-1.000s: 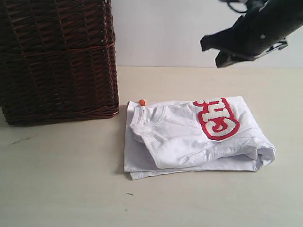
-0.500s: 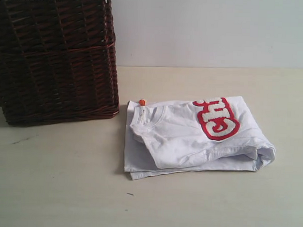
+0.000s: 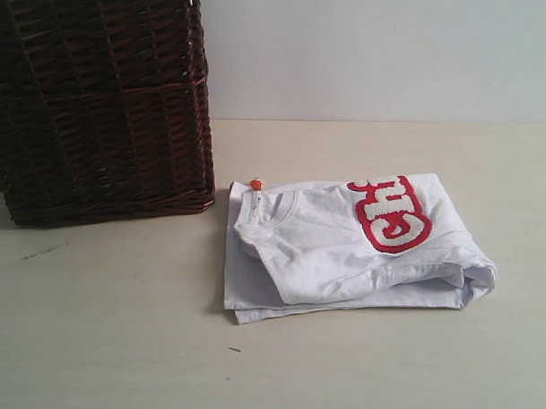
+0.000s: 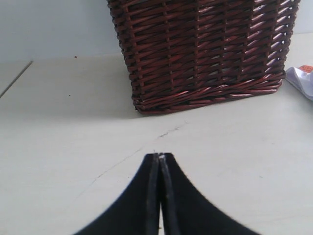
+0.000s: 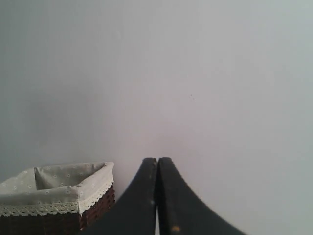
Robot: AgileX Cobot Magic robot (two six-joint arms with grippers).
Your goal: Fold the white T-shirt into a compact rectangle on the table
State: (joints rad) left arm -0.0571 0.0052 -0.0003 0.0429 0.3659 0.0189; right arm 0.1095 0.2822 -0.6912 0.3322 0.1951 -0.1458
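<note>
The white T-shirt (image 3: 343, 247) lies folded in a rough rectangle on the table (image 3: 107, 342), with part of its red-outlined lettering (image 3: 391, 213) facing up and a small orange tag (image 3: 256, 183) at the collar. A corner of the shirt (image 4: 303, 81) shows at the edge of the left wrist view. My left gripper (image 4: 159, 157) is shut and empty, low over bare table short of the basket. Raised high, my right gripper (image 5: 157, 160) is shut and empty, facing the wall. Neither arm shows in the exterior view.
A tall dark brown wicker basket (image 3: 97, 100) with a pale lace-trimmed lining (image 5: 54, 188) stands on the table left of the shirt. A plain grey wall (image 3: 377, 56) backs the table. A thin dark scratch (image 4: 168, 131) marks the tabletop near the basket.
The right arm, seen at the top right of the exterior view a second ago, has lifted out of that view. The shirt has not moved.
</note>
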